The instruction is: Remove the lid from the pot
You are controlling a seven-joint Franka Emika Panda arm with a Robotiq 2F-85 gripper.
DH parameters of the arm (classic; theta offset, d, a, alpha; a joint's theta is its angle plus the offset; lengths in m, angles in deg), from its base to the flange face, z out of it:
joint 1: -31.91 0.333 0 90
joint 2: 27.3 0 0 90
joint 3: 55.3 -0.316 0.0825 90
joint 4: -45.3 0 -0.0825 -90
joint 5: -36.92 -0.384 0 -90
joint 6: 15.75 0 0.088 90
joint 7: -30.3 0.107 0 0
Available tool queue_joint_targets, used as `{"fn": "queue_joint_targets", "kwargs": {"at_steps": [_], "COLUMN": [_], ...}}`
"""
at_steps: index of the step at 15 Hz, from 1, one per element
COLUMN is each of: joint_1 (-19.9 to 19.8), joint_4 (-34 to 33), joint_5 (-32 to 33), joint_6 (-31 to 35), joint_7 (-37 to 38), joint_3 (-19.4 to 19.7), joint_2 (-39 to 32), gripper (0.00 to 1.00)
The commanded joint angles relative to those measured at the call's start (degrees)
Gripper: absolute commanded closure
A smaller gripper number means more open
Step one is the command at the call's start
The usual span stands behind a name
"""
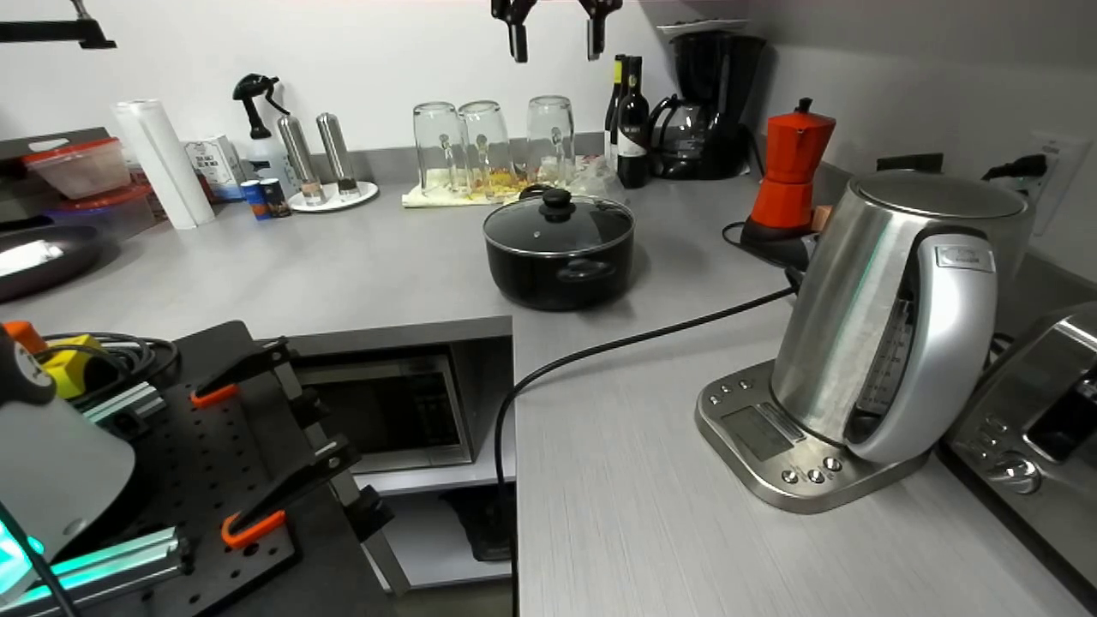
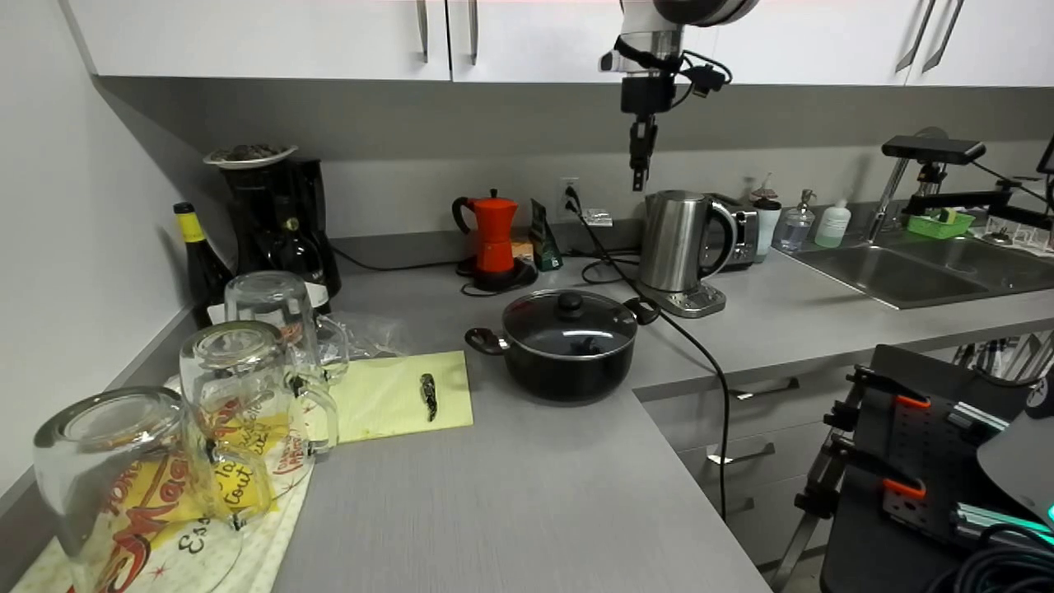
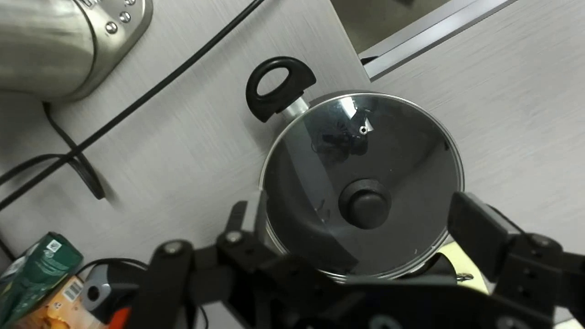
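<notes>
A dark, glassy lid (image 1: 548, 236) rests seated on a black pot (image 1: 557, 283), near the middle of the frame in an exterior view, its small round knob (image 1: 557, 203) standing at the centre, where it should take a grip from any side. The knob has no long axis to match; the pot does, running in the wrist view through a loop handle (image 3: 299, 80) at upper middle and a partly hidden opposite handle (image 3: 441, 268) at lower right. In an exterior view the gripper (image 1: 557, 53) hangs at the top edge of the frame, above the knob and well apart from it, its fingers (image 1: 519, 43) spread wide with nothing between them. The wrist view places the knob between the two fingertips (image 3: 470, 228), close to midway from left to right. In an exterior view the arm (image 2: 650, 41) hangs from the top of the frame, with the fingers above and to the right of the knob, so the coming reach likely calls for a descent with a sideways correction toward the left of that frame; a straight drop might meet glass or a handle instead. Farther out, three glass mugs (image 1: 488, 141) stand beyond the pot at upper middle and a steel kettle (image 1: 844, 317) fills the right side in an exterior view.
</notes>
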Motion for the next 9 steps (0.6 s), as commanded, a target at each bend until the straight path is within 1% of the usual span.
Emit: {"fn": "queue_joint_targets", "kwargs": {"at_steps": [1,5,9], "joint_1": [-0.5,-0.4,-0.2], "joint_4": [-8.8,-15.4,-20.4], "joint_5": [-0.8,0.8,1.9], "joint_6": [-1.2,-2.2,-3.7], "joint_7": [-3.9,-4.5,-5.4], "joint_3": [-1.8,-3.5,-4.6], "joint_2": [-9.2,-17.2,-23.1], "gripper": [0.0,0.0,0.0]}}
